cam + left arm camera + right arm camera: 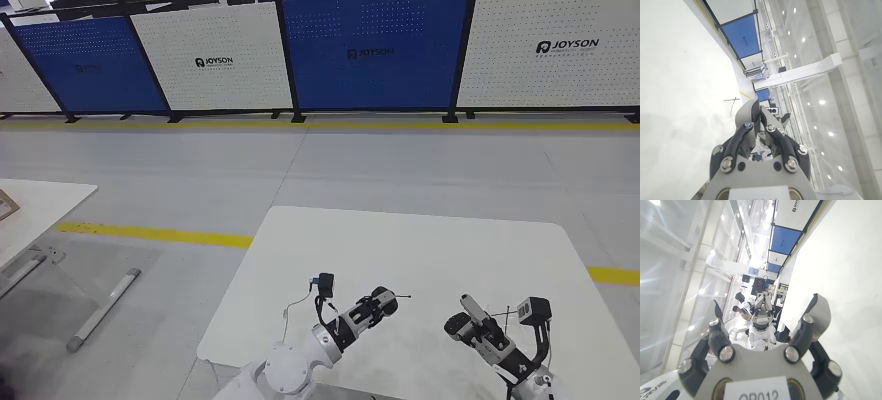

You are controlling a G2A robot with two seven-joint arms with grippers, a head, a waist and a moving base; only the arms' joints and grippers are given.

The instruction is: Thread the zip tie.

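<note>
Zip tie (402,296) on white table (420,240), 2 o'clock off left gripper (383,302); its jaws pressed shut, a thin black zip tie between. Right gripper (462,312) at 3 o'clock, jaws wide, empty.

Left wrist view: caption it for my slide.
Shut left gripper, thin black zip tie just beyond it, white table behind.

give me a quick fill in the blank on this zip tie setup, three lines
1. The left gripper has its jaws ___.
2. The right gripper has its jaws ___.
3. The thin zip tie, seen against the white table, is ___ in colour.

Missing words: shut; open; black.
</note>
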